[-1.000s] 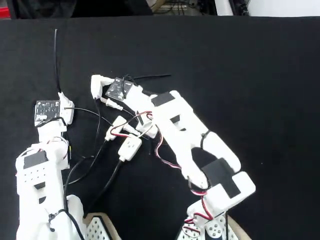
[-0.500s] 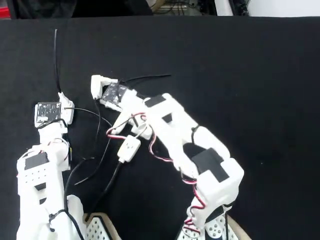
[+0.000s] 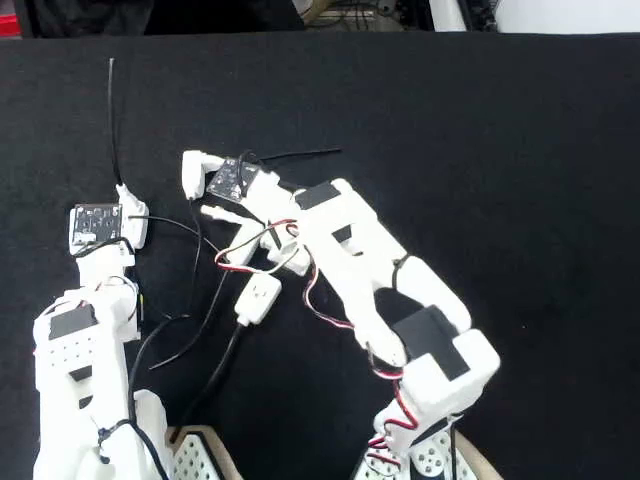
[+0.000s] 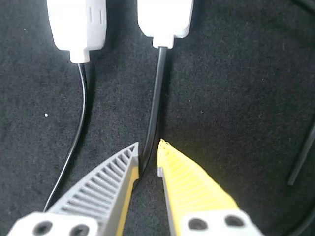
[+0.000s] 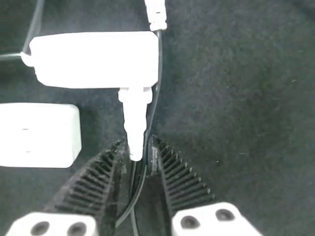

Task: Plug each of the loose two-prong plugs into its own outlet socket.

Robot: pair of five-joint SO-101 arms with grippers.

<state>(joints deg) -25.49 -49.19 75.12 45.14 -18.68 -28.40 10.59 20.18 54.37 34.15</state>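
In the right wrist view a white socket block (image 5: 93,59) has a white two-prong plug (image 5: 135,118) seated in its side. My right gripper (image 5: 135,145) is shut on that plug's tail, where black cables run between the fingers. A second white socket block (image 5: 37,135) with two slots lies beside it. A loose plug tip (image 5: 155,12) shows at the far edge. In the left wrist view my left gripper (image 4: 147,147) is part open around a thin black cable (image 4: 153,98) leading to a white block (image 4: 165,17). Another white block (image 4: 77,24) lies alongside with its own cable.
From above, the right arm (image 3: 340,240) stretches toward a white socket (image 3: 192,168), with a loose white plug (image 3: 222,213) just below it. A white outlet (image 3: 258,297) on a black cord lies mid-table. The left arm (image 3: 75,340) stands at the left. Black cables cross between them.
The right arm pushed toward the far-left socket, covering the loose plug, then drew back a little so the plug shows again. The left arm has stayed still.
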